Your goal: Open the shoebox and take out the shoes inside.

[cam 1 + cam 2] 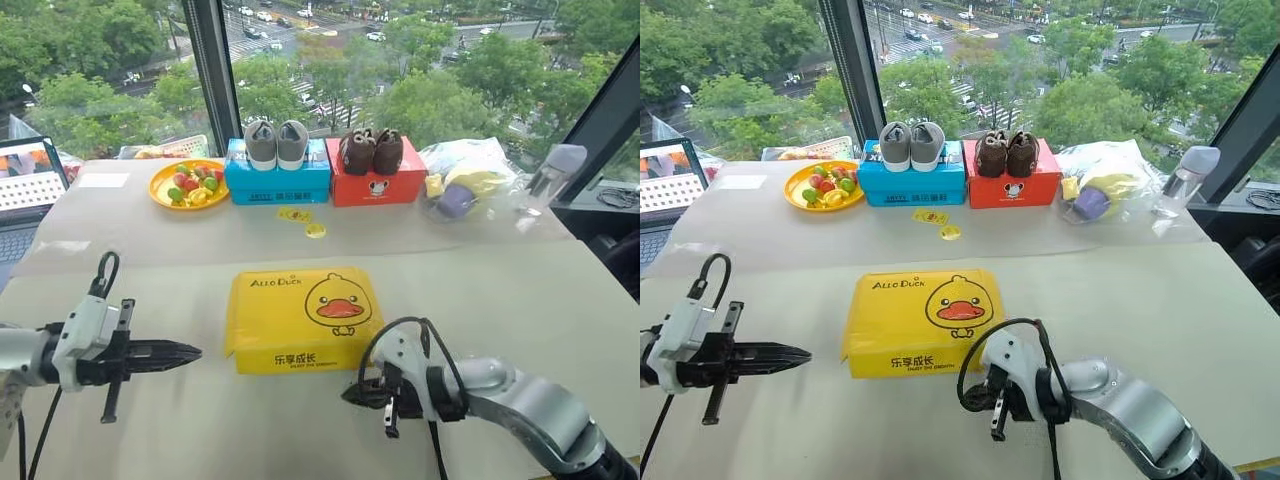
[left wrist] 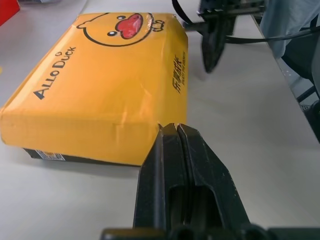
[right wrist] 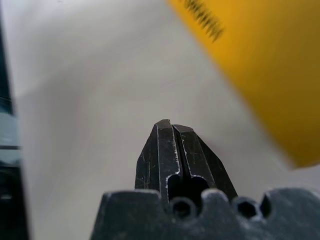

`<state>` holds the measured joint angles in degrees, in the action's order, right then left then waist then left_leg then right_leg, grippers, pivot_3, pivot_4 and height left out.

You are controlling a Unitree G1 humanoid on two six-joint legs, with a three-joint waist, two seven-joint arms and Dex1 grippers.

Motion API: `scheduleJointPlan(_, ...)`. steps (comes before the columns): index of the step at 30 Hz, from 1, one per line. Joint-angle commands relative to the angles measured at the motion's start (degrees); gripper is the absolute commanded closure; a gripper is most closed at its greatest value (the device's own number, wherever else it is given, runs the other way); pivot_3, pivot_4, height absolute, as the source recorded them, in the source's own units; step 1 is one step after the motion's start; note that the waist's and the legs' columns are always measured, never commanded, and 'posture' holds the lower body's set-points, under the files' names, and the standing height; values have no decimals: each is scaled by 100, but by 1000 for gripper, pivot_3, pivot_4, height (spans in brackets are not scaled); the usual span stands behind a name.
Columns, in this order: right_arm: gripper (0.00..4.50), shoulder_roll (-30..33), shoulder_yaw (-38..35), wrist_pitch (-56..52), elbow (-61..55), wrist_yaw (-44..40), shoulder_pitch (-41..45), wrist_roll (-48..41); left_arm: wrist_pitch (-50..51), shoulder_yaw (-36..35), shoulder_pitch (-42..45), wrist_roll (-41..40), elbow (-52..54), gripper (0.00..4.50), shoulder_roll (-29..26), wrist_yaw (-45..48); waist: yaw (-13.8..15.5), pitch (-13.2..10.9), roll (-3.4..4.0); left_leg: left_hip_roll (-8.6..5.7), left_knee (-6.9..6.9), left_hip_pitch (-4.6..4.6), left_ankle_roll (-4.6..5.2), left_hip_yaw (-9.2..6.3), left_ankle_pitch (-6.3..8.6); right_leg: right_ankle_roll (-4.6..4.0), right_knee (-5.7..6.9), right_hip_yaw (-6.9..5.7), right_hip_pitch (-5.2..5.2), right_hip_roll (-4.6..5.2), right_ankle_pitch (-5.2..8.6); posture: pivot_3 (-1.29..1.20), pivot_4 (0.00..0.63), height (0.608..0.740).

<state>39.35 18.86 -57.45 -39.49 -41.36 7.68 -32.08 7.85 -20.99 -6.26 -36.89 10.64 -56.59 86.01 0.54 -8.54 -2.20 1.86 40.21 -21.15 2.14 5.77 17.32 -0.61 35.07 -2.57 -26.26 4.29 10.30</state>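
Left eye view: the shoebox [image 1: 301,320] lies flat and closed between both grippers, a low yellow cardboard slab with a slightly creased lid, printed duck and "AlloDuck", black sides beneath. Its long axis runs from one gripper toward the other. Left gripper [image 1: 196,351] and right gripper [image 1: 345,396] both have their black fingers pressed together, empty, tips near the box.

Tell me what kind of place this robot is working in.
Probably an office or lab high up in a building: a big window looks down on treetops and streets, and a laptop sits on the paper-covered table.
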Motion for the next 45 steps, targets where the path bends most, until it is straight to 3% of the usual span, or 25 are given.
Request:
scheduleJointPlan(1,4500,-504,-91,-74,487,782,90,360,3,131,236,55,-44,4464,16,-2,-16,2,-2,1,0,1,-1,1,-1,0,1,0,1,-2,0,0,150,731)
scheduleJointPlan(6,4500,-1565,-546,528,934,1788,-203,710,56,236,435,34,-108,4464,34,41,-21,3,-5,2,1,3,-8,2,-5,-5,6,4,1,-4,-4,0,150,731)
scheduleJointPlan(8,4500,-2229,-1113,715,983,1971,-540,265,67,289,524,50,-161,4464,51,57,-6,3,-3,2,2,4,-11,1,-7,-5,9,5,2,-2,-5,0,150,731)
scheduleJointPlan(14,4500,-2696,-1604,812,279,1403,-1426,-991,121,449,734,58,-264,4464,26,141,18,2,-3,0,3,0,-4,-1,-6,-2,4,7,3,-1,-6,0,150,731)
scheduleJointPlan(18,4500,-2588,-1659,786,191,1388,-1325,-1228,68,520,857,147,-368,4464,28,165,-47,2,-2,0,-4,1,-1,1,-2,20,0,8,1,-3,-17,0,150,731)
scheduleJointPlan(27,4500,-2501,-1840,786,887,1799,-158,-1152,109,480,842,141,-280,4464,52,50,-87,1,-2,1,-4,5,-7,0,-6,-2,6,11,0,-7,-6,0,150,731)
scheduleJointPlan(31,4500,-1999,-1806,637,698,1400,-245,-1304,159,415,766,106,-210,4464,23,2,-71,1,-2,-3,-13,3,-4,0,-5,14,2,11,0,-3,-20,0,150,731)
scheduleJointPlan(34,4500,-990,-1644,602,201,164,-804,-1675,180,409,755,108,-196,4464,-9,-13,-52,1,-2,-9,-18,-1,4,0,1,2,-4,10,-1,2,-29,0,150,731)
scheduleJointPlan(36,4500,-505,-1351,715,104,-412,-1064,-1600,199,403,767,100,-194,4464,-32,-9,-22,0,1,-16,-22,-1,15,-1,8,10,-8,11,0,8,-26,0,150,731)
scheduleJointPlan(37,4500,-471,-1041,869,339,-281,-993,-1177,203,401,774,101,-199,4464,-40,-2,-16,3,-4,-16,-23,1,19,-1,13,14,-9,11,2,7,-23,0,150,731)
scheduleJointPlan(40,4500,-856,-365,1214,1105,353,-614,-177,239,391,791,103,-181,4464,-47,8,-124,5,-19,-7,-13,4,16,7,15,38,-7,12,3,-1,-5,0,150,731)
scheduleJointPlan(45,4500,-2243,-464,1916,2374,2115,-38,1023,344,344,805,77,-126,4464,-102,10,-132,5,-28,4,-1,11,-12,7,-7,2,2,19,6,-11,-8,0,150,731)
